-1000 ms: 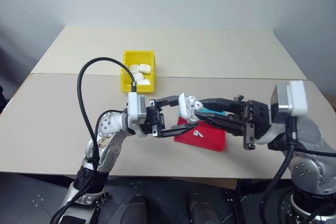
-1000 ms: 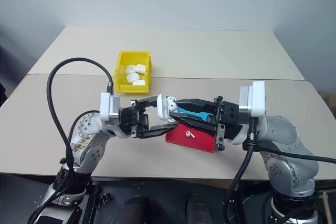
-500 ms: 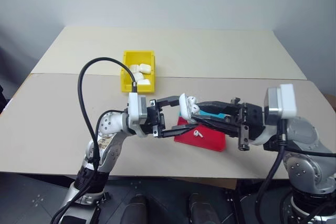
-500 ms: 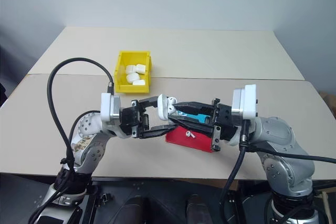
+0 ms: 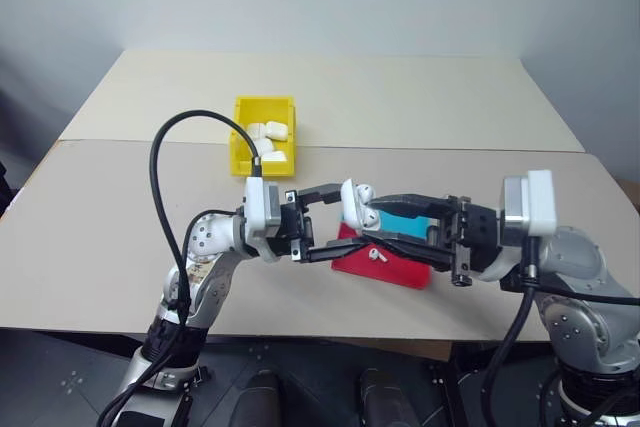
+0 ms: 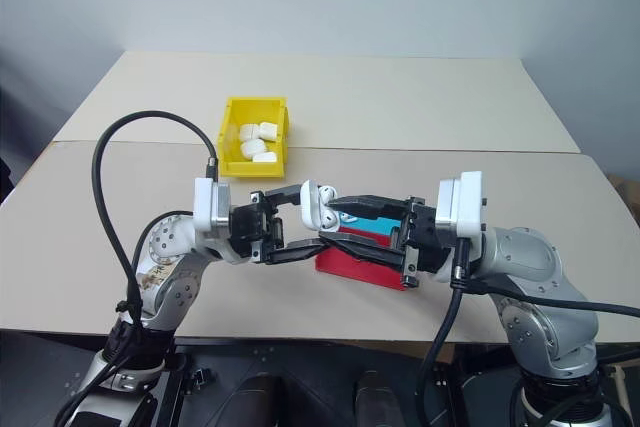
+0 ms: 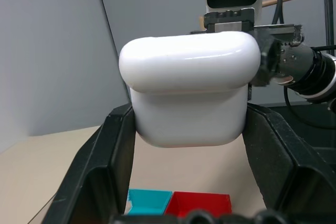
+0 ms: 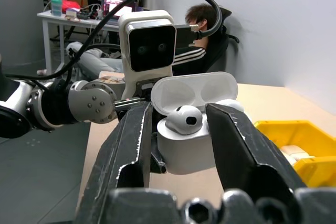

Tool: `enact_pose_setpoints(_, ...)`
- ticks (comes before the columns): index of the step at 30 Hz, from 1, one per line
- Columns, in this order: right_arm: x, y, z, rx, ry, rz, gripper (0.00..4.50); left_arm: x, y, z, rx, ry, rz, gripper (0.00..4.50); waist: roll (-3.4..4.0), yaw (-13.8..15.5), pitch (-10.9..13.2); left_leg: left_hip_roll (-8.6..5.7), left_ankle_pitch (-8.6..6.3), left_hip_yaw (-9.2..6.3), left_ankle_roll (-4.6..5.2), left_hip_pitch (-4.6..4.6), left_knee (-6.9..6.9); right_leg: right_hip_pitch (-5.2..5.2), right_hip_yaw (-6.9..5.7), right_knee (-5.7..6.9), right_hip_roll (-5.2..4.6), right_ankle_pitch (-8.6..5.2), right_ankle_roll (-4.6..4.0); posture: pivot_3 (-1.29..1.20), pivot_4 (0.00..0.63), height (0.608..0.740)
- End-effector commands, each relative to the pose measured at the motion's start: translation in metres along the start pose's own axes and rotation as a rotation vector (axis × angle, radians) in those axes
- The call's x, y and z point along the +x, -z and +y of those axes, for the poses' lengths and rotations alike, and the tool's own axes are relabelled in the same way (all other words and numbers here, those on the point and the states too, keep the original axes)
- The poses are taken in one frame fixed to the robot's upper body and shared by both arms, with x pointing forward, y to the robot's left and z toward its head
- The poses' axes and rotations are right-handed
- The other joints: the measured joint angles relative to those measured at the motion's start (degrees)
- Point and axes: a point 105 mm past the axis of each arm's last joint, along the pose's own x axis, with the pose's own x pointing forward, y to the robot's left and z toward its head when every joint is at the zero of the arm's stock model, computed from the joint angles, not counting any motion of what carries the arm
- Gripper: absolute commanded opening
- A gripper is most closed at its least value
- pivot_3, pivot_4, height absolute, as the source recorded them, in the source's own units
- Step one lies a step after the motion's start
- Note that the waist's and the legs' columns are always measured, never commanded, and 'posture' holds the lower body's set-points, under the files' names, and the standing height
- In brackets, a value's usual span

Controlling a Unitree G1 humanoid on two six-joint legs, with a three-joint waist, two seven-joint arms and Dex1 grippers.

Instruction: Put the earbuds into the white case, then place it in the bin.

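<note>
Right gripper (image 5: 368,225) has spread, releasing one earbud (image 8: 181,121) into the white case (image 5: 352,203), gripped by left gripper (image 5: 335,217). Both earbuds are at the case; binning outstanding.

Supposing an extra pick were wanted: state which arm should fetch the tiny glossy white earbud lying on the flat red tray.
Right. The left gripper is shut on the open glossy white case. The right gripper stands open around the earbud seated there, free, high above the loose earbud on the red tray.
</note>
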Motion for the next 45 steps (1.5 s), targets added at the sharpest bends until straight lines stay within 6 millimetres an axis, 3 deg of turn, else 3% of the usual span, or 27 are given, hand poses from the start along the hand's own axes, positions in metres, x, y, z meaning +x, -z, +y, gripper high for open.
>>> enact_pose_setpoints(1,0.000,0.000,0.000,-0.019,0.001,0.008,1.83,0.004,-0.012,0.000,0.053,0.012,-0.047,2.77,0.00,0.0,0.0,0.00,0.00,0.00,0.00,0.00,0.00,0.00,0.00,0.00,0.00,0.00,0.00,0.00,0.150,0.740)
enact_pose_setpoints(9,-0.009,-0.004,-0.002,-0.031,-0.006,0.020,1.83,0.002,-0.007,-0.001,0.053,0.018,-0.027,2.77,0.00,0.0,0.0,0.00,0.00,0.00,0.00,0.00,0.00,0.00,0.00,-0.01,0.00,0.00,0.00,0.00,0.150,0.740)
enact_pose_setpoints(13,-0.021,-0.029,-0.018,-0.100,0.010,0.055,1.83,0.002,-0.004,0.000,0.052,0.017,-0.022,2.77,-0.01,0.1,0.0,-0.02,0.00,0.00,0.00,-0.01,0.00,0.03,0.00,-0.04,-0.02,0.00,0.01,0.00,0.150,0.740)
enact_pose_setpoints(17,-0.012,-0.054,-0.023,-0.139,-0.045,0.124,1.83,0.004,-0.002,0.001,0.051,0.018,-0.022,2.77,0.01,-0.2,0.0,0.00,0.00,0.00,0.01,0.03,-0.01,0.06,0.00,-0.05,0.01,0.01,0.00,0.00,0.150,0.740)
enact_pose_setpoints(21,0.011,-0.066,-0.035,-0.144,-0.026,0.198,0.89,0.008,0.000,0.003,0.054,0.022,-0.031,2.77,0.00,-0.3,0.0,0.00,0.00,-0.01,0.01,0.02,-0.02,0.04,0.01,-0.05,0.01,0.01,0.00,0.00,0.150,0.740)
enact_pose_setpoints(24,0.024,-0.064,-0.036,-0.138,-0.043,0.252,0.02,0.010,0.002,0.004,0.059,0.023,-0.031,2.77,0.00,-0.1,0.0,0.00,-0.01,-0.02,0.01,-0.01,-0.02,0.02,-0.01,-0.07,0.00,0.01,0.00,0.00,0.150,0.740)
enact_pose_setpoints(36,0.047,-0.047,-0.021,-0.247,-0.195,0.367,0.02,0.014,0.015,0.008,0.085,0.012,0.000,2.77,0.00,0.1,0.0,-0.01,-0.01,-0.01,0.02,-0.09,-0.01,-0.05,-0.04,-0.09,-0.03,0.02,0.02,0.00,0.150,0.740)
enact_pose_setpoints(45,0.041,-0.026,-0.019,-0.262,-0.250,0.479,0.02,0.014,0.014,0.007,0.096,0.005,-0.016,2.77,0.00,0.1,0.0,-0.01,-0.01,-0.01,0.02,-0.11,-0.01,-0.05,-0.04,-0.10,-0.03,0.02,0.02,0.00,0.150,0.740)
